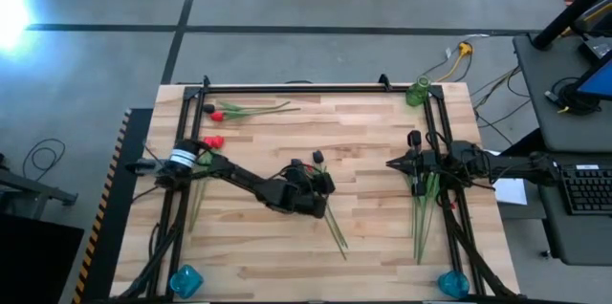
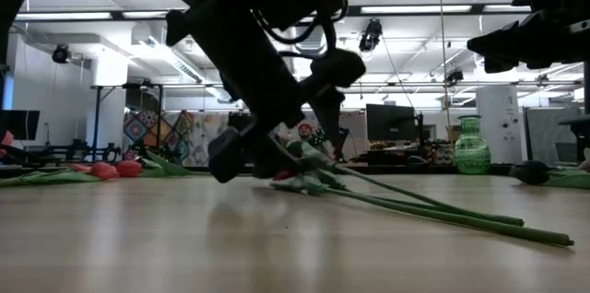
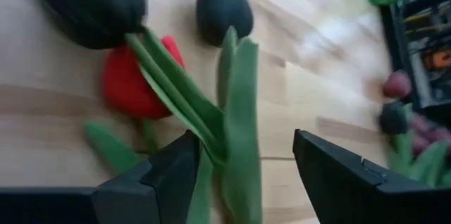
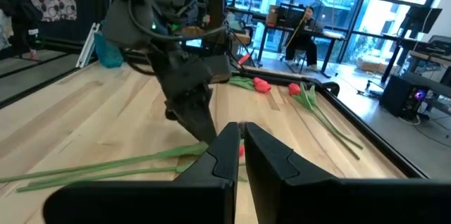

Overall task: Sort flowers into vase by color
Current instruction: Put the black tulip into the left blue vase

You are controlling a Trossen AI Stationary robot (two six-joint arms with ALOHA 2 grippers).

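Note:
Two near-black tulip heads and a bright red one lie on the wooden table near its middle. Their green stems run toward the near edge. My left gripper is open and slants down over them, one finger on each side of the stems and leaves; in the high view it is at mid-table. My right gripper is shut with nothing in it and waits at the right. A green vase stands at the far right corner. My left gripper has the green stems and leaves between its open fingers, just behind the heads. One finger stands close against a leaf. I cannot tell whether it touches. The flowers lie flat on the table.
Red flowers lie at the far left and by the left arm's base. More flowers lie under the right arm. Blue vases stand at the near left and near right corners. A black frame borders the table.

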